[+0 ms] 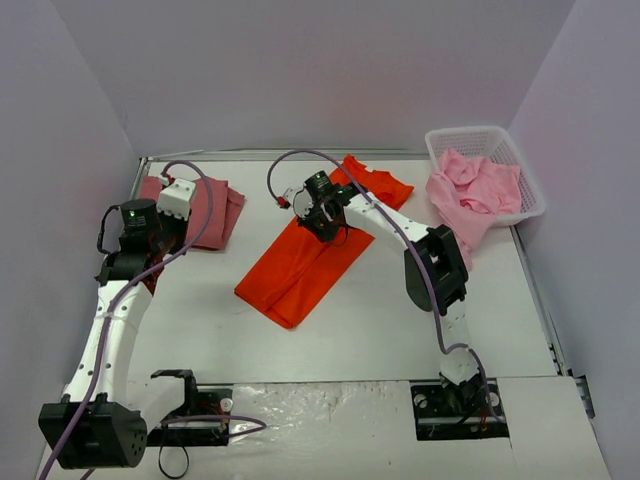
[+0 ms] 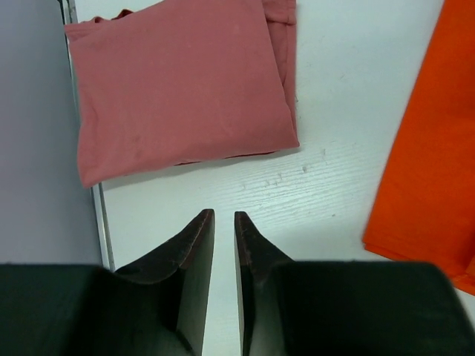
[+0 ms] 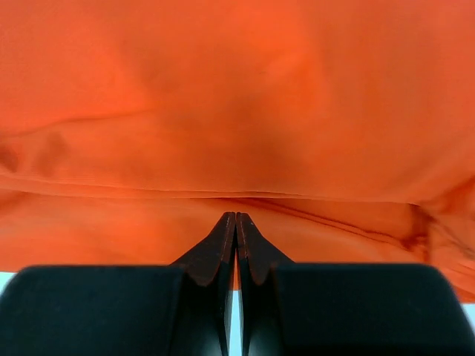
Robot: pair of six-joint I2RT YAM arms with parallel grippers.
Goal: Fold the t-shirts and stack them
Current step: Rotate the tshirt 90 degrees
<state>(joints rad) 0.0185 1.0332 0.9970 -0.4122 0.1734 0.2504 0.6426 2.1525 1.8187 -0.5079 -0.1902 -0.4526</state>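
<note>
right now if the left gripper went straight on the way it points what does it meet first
Likely the bare table just ahead of the left gripper; on a shallower line, the near edge of the rose-red shirt. Depth is unclear.

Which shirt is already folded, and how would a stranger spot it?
Go to the table, far left corner. The dusty rose shirt lies there, folded into a flat rectangle. Its neighbours differ: the orange shirt sprawls mid-table, the light pink shirts are heaped in the white basket.
</note>
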